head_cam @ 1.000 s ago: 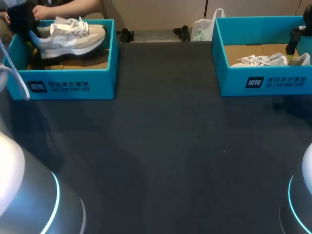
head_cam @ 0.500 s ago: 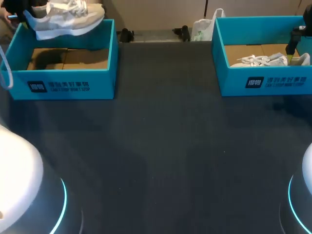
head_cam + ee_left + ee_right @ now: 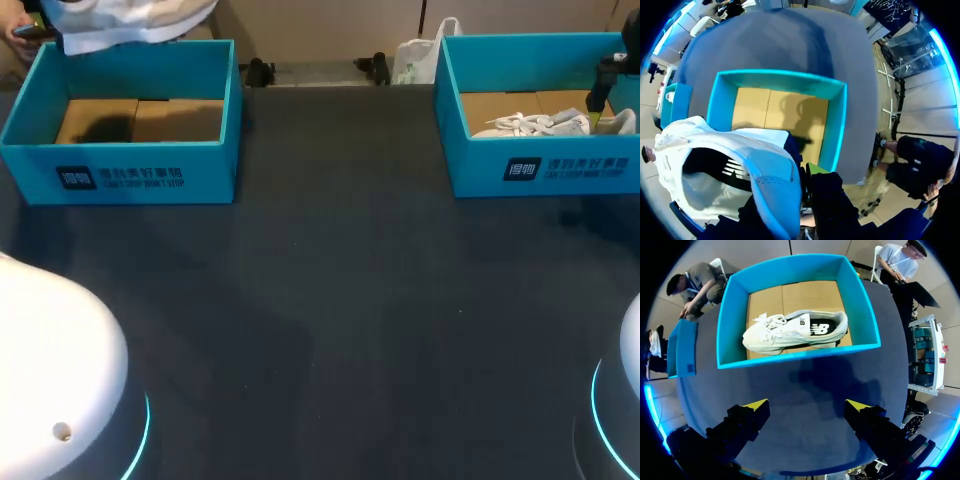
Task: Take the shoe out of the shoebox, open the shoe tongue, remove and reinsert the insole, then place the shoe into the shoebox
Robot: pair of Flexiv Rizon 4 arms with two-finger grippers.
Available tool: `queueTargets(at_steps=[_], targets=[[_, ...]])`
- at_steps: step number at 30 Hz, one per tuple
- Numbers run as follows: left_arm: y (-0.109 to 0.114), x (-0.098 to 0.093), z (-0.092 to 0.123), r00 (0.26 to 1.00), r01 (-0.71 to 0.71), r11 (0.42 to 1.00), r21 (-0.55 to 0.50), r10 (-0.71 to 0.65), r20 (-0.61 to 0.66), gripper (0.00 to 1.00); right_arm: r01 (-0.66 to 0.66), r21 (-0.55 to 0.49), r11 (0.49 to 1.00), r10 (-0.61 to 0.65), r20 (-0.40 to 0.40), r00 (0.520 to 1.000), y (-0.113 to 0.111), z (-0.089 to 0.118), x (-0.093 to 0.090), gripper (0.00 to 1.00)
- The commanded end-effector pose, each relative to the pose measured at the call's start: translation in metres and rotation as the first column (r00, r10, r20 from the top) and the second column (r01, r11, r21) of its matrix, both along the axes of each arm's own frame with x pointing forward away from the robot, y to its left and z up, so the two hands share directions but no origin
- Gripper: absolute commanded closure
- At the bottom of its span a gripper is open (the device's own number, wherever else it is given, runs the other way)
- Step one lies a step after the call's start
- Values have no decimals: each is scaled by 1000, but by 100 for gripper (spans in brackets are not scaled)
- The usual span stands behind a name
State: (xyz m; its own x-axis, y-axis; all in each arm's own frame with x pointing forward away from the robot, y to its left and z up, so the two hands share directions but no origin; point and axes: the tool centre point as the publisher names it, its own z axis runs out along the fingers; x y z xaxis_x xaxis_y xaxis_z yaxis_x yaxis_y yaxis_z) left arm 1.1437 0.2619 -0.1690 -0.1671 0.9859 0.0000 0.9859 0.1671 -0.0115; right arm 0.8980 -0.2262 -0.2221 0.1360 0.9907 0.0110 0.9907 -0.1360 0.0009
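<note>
Over the left shoebox: the held shoe [image 3: 130, 18], pale with a white sole, hangs clear of the box at the upper left edge of the frame, only its lower part inside the picture.
Left shoebox: the left shoebox [image 3: 140, 175], teal with a bare brown cardboard floor, stands at the upper left of the dark table [image 3: 340, 300].
Left gripper: from the wrist camera the left gripper [image 3: 810, 172] is clamped on the held shoe [image 3: 730, 165]. The shoe presses right up against it and hides most of the fingers, with one yellow-green tip showing beside the shoe's dark opening. The left shoebox [image 3: 780, 80] lies ahead of and below the gripper.
Right gripper: the right gripper [image 3: 807, 405] stands wide apart, its two yellow tips well separated, with nothing between them and nothing touched. Only dark table shows beneath it.
Right gripper, head view: the right gripper [image 3: 603, 95] hangs at the upper right edge of the frame, by the far right end of the right shoebox [image 3: 540, 165].
Right shoebox: the right shoebox [image 3: 795, 352], also teal, lies just ahead of the open fingers.
Boxed shoe: the boxed shoe [image 3: 795, 332], white with loose laces, stands upright on the cardboard floor; in the head view the boxed shoe [image 3: 535, 125] peeks over the front wall.
Arms: the pale housings of the left arm [image 3: 50, 370] and right arm [image 3: 625, 400] fill the lower corners.
</note>
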Motion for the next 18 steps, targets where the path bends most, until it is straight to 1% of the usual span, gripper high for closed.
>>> queueTargets(at_steps=[1, 6, 7, 9, 12, 14, 18], targets=[[-9, -62, 19, 974, -4, 999, 39, -5, 224, 100, 0, 0, 1000, 0, 2, 1000, 0, 0, -1, 0], [-9, -62, 19, 974, -4, 999, 39, -5, 224, 100, 0, 0, 1000, 0, 2, 1000, 0, 0, -1, 0], [-12, -65, 19, 975, -17, 998, 53, 4, 222, 100, 0, 0, 1000, 0, 2, 1000, 0, 0, -1, 0], [-21, -84, 24, 971, 15, 999, 38, -24, 238, 100, 0, 0, 1000, 0, 2, 1000, 0, 0, -1, 0], [-36, -113, 30, 963, 24, 999, 42, -35, 268, 100, 0, 0, 1000, 0, 2, 1000, 0, 0, -1, 0], [-49, -134, 32, 958, 48, 997, 53, -61, 281, 100, 0, 0, 1000, 0, 2, 1000, 0, 0, -1, 0], [-72, -169, 32, 949, 51, 995, 82, -74, 306, 100, 0, 0, 1000, 0, 2, 1000, 0, 0, -1, 0]])
